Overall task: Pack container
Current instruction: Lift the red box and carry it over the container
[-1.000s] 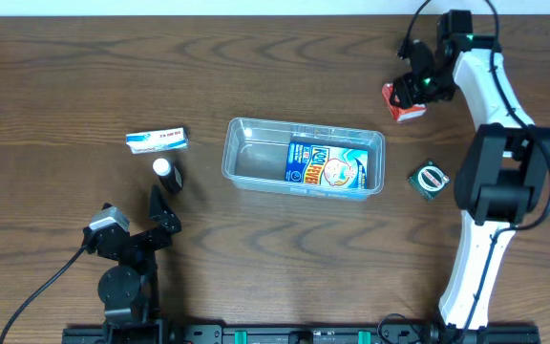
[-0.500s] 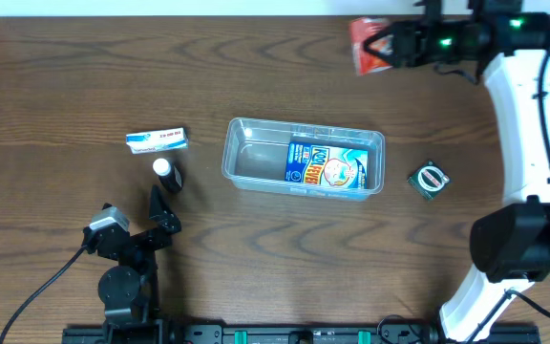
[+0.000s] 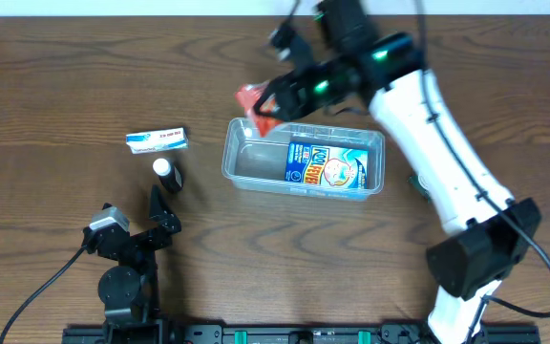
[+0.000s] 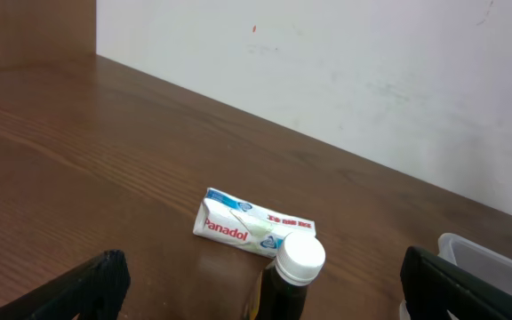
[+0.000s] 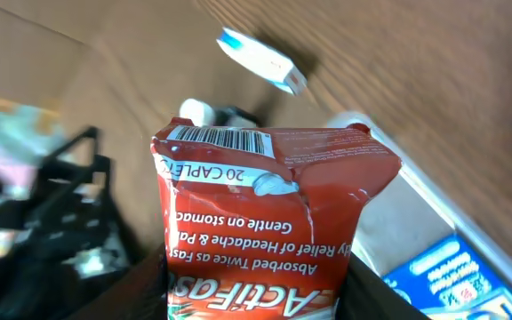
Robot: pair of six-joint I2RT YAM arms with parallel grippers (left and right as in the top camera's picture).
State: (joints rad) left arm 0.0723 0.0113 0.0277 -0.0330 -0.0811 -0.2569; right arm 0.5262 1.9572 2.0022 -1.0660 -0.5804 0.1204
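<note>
The clear plastic container [image 3: 244, 164] sits mid-table with a blue box [image 3: 325, 168] lying in its right half. My right gripper [image 3: 273, 103] is shut on a red ActiFast box [image 3: 254, 103] and holds it above the container's far left corner; the box fills the right wrist view [image 5: 265, 222]. My left gripper [image 4: 256, 284] is open, raised at the front left, with a dark bottle with a white cap [image 4: 293, 277] between its fingers' line and a white Panadol box [image 4: 243, 222] beyond it.
The Panadol box [image 3: 157, 140] and the bottle [image 3: 167, 174] lie left of the container. A small dark green box [image 3: 418, 182] is partly hidden under my right arm at the right. A white wall backs the table.
My right arm has swung left from the far right corner, carrying the red box from the table to above the container's left end. The left arm has not moved.
</note>
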